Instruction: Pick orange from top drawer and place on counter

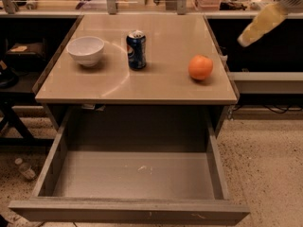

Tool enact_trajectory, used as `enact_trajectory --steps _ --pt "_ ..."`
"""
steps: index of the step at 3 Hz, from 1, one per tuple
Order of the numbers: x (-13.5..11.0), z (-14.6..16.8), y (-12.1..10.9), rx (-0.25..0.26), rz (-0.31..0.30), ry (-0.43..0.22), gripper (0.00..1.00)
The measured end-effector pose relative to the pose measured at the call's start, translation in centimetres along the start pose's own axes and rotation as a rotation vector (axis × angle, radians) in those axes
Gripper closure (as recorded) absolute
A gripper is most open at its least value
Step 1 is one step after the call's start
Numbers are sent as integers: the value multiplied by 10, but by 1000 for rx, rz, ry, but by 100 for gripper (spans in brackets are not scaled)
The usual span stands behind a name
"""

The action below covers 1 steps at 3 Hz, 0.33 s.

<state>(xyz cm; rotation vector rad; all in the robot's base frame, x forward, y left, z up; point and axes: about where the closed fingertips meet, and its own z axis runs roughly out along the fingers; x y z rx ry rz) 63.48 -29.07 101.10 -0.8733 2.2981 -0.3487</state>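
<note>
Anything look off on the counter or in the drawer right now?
Nothing spilled or tipped. The orange sits on the counter near its right edge; the can and bowl stand upright. The top drawer is open and holds only pale specks. The pincer hangs beyond the counter's right side.

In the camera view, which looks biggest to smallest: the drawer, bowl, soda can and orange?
1. Top drawer
2. White bowl
3. Soda can and orange: too alike to rank.
The hand hangs upper right, beyond the counter.
</note>
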Motion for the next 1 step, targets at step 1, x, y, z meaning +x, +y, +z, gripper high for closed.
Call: enact_trajectory --steps 1 --pt "53 -102 -35 199 143 104 0"
